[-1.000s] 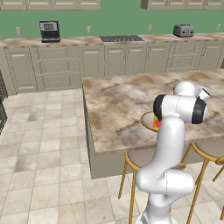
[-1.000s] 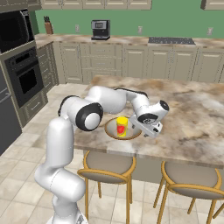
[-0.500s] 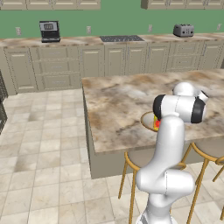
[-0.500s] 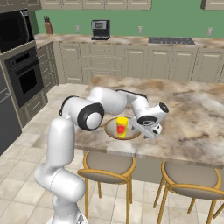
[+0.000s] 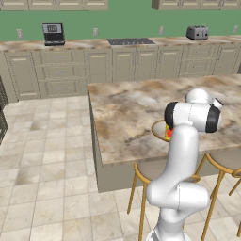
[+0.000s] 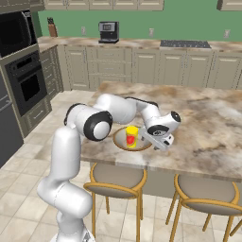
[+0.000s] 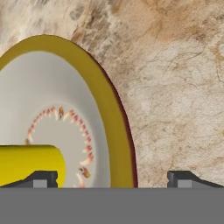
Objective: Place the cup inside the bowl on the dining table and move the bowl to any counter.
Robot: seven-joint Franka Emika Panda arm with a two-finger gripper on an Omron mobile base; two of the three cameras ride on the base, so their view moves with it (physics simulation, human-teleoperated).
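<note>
Right base view: stools (image 6: 118,177) below table (image 6: 208,118) (two).

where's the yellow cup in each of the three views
Left base view: the cup peeks out beside the arm's dark joint, centre right.
Right base view: it stands in the bowl, just below centre.
Hand view: lower left corner, above one dark finger.
Shared landmark: the bowl's tan rim around it.

Home kitchen: wall cabinets (image 5: 99,66), stovetop (image 5: 131,41), toaster (image 5: 197,32), wall oven (image 6: 26,81), island stools (image 6: 116,182).

No legible text or labels anywhere
</note>
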